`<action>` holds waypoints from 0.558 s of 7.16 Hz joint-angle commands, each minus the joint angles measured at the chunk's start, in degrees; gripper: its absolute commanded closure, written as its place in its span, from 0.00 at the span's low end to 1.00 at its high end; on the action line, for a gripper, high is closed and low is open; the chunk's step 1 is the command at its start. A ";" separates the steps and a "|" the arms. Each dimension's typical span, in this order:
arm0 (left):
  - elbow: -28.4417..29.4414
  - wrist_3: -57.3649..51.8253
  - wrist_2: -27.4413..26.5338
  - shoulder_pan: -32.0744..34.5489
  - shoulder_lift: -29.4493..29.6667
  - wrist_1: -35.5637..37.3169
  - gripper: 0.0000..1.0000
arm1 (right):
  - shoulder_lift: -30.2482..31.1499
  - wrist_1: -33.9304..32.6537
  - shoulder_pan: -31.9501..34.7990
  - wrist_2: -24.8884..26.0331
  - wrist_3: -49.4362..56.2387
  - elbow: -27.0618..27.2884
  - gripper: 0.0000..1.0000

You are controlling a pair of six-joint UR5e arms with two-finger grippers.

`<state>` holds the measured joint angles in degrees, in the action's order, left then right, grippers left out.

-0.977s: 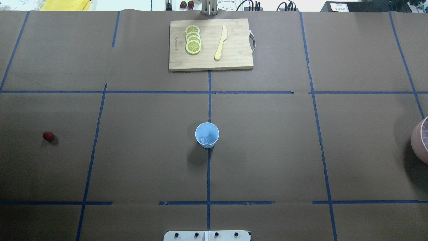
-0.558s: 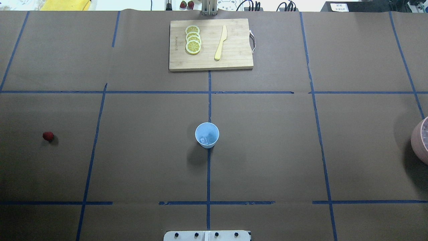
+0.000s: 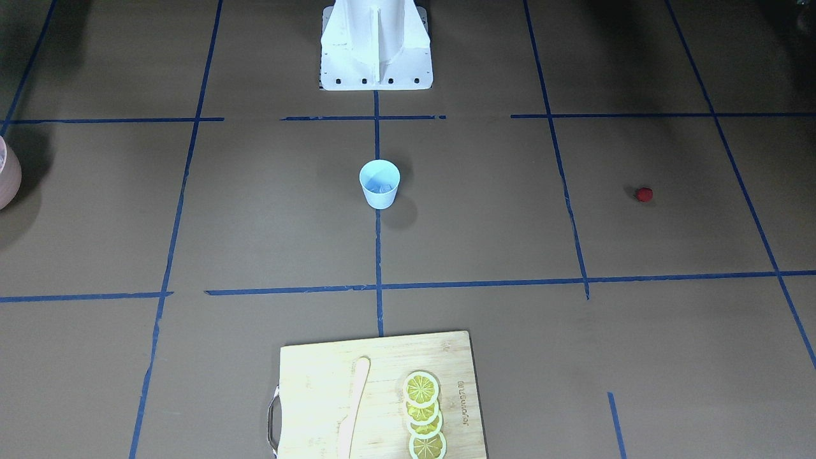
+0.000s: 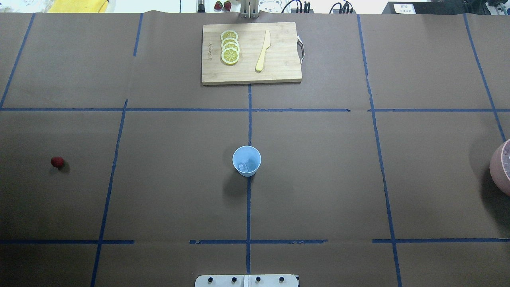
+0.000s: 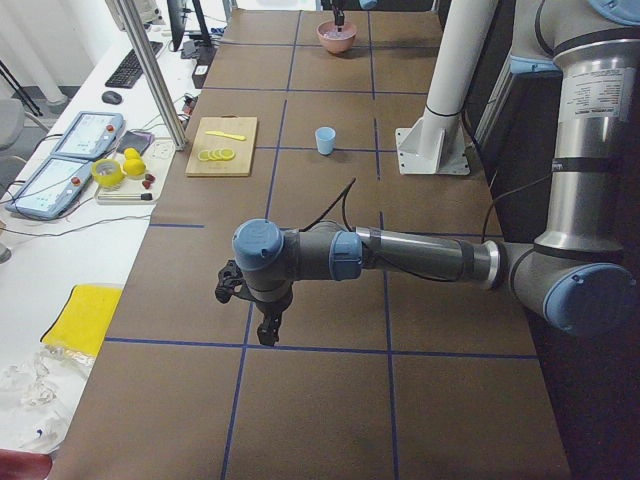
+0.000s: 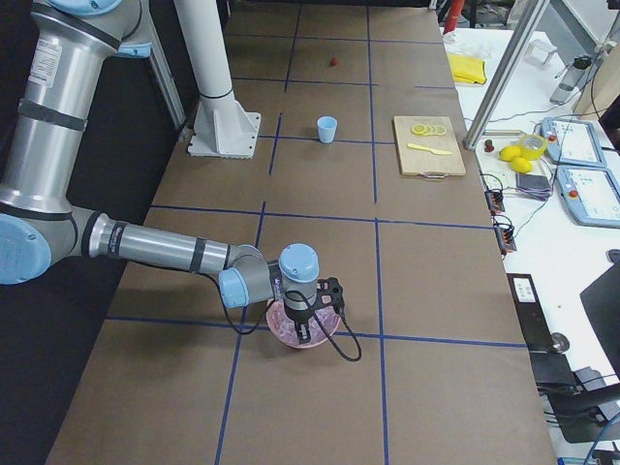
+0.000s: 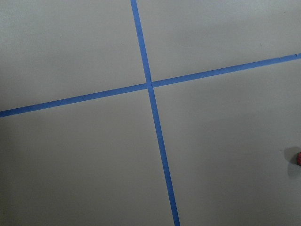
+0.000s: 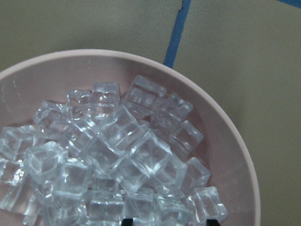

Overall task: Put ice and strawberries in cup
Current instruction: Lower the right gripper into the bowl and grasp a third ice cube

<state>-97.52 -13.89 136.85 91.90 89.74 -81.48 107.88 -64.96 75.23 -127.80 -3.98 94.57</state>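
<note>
A light blue cup [image 3: 380,196] stands mid-tabletop [image 4: 318,179] with a few ice cubes [image 4: 246,166] inside. One small strawberry [image 4: 57,161] lies well apart, far left. The right tool [image 8: 168,221], fingers apart, hovers over a pink bowl [image 8: 225,141] heaped with more cubes at the right edge. Whether the left tool [image 5: 269,328] is apart or together cannot be told. Ice is probably hard and slippery: pinch one cube across flat faces. The berry is likely soft: squeeze gently.

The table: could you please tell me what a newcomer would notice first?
A pink bowl heaped with ice fills the right wrist view. At the centre of the table stands a blue cup; a lone strawberry lies far off on the robot's left.
</note>
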 commanded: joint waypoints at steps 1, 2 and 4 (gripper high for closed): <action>-0.57 0.09 0.00 0.04 -0.09 0.09 0.00 | -0.13 0.01 0.00 -0.52 0.46 0.44 1.00; -0.74 0.09 0.00 0.04 -0.09 0.09 0.00 | -0.22 0.01 0.09 -1.13 0.47 1.14 1.00; -0.83 0.00 0.00 0.04 0.00 0.09 0.00 | -0.57 -0.86 3.85 -4.37 0.64 2.89 1.00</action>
<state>-98.29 -13.82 136.84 91.93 89.67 -81.39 107.52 -65.16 76.95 -130.27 -3.42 96.16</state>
